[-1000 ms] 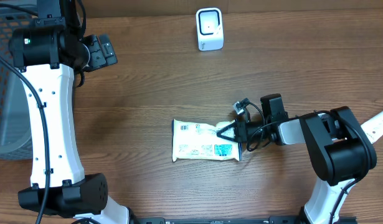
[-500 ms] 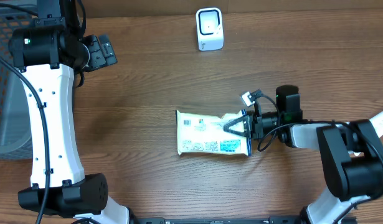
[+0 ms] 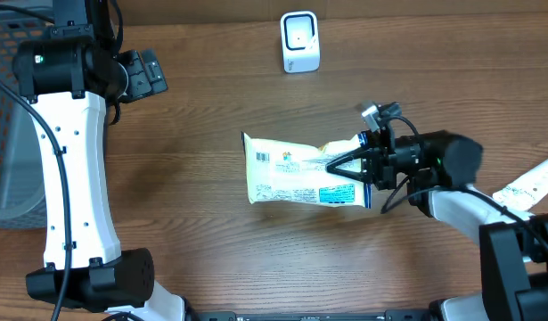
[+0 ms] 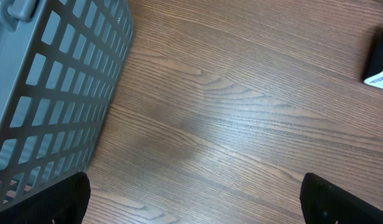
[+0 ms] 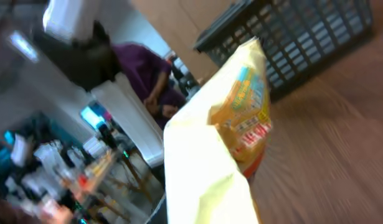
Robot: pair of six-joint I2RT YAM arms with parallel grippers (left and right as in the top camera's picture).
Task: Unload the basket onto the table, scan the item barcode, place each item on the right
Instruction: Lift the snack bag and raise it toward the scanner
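From overhead we see the whole layout: the packet (image 3: pixel 296 169) hangs over the middle of the table (image 3: pixel 193 232), its right end clamped in the right pincer (image 3: pixel 349 166), which is closed tight on it. The scanner (image 3: pixel 300 42) stands well apart from it, at the far edge. The right wrist view misses all that. It gives us instead the packet close up, with a dark basket (image 5: pixel 303 37) behind it and blurred room clutter beyond. The left wrist view shows only bare wood, the side of the basket and a bit of the scanner, with the two fingertips (image 4: pixel 70 199) in opposite bottom corners. So the left pincer (image 3: pixel 149 73) is spread wide and holds nothing.

A second ago the packet lay lower in the overhead picture, with the right arm stretched flat towards it. Now the packet sits further up and looks larger, and the arm has swung round behind it.

The packet is a soft, crinkled pillow-shaped pouch, pale yellow with a blue panel and small print that we cannot read. The table is brown wood with a long, wavy grain. The basket is a grid of square holes. The scanner is a small white box with rounded corners.
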